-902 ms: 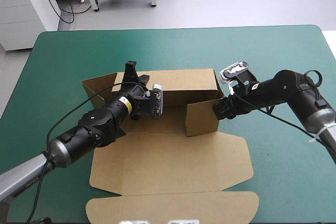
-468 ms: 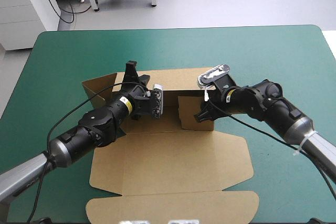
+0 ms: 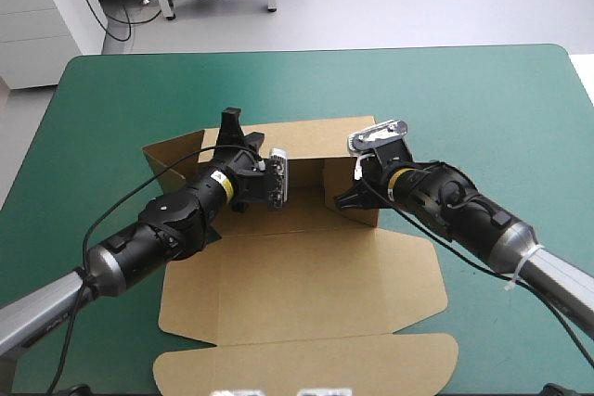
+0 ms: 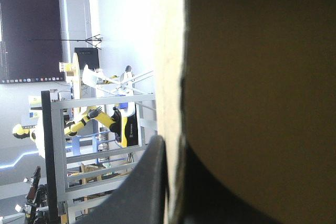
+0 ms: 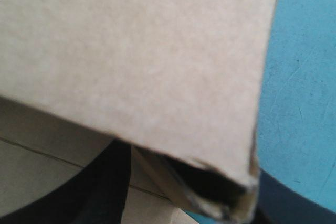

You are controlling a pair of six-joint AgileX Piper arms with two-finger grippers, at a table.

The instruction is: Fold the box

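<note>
Right hand [image 3: 345,198] has come further in toward the middle of the box since just before, and its arm now lies across the box's right near corner. The upright side flap [image 3: 353,187] has turned inward with it and stands close against the rear wall [image 3: 316,141].

- Box [image 3: 306,275]: a cut sheet of brown board, mid-way across the teal-green bench [image 3: 483,99]. Its floor and lid panels lie flat on the near side.
- Left hand [image 3: 230,127]: unmoved at the left end of the rear wall, black fingers [image 4: 152,182] clamped either side of the board's edge, holding that wall upright.
- Right hand: at the side flap. Board fills its wrist view, so its grip cannot be told.

Judgement: the right corner is nearly formed. The flap at the box's left end [image 3: 167,155] remains splayed outward.
</note>
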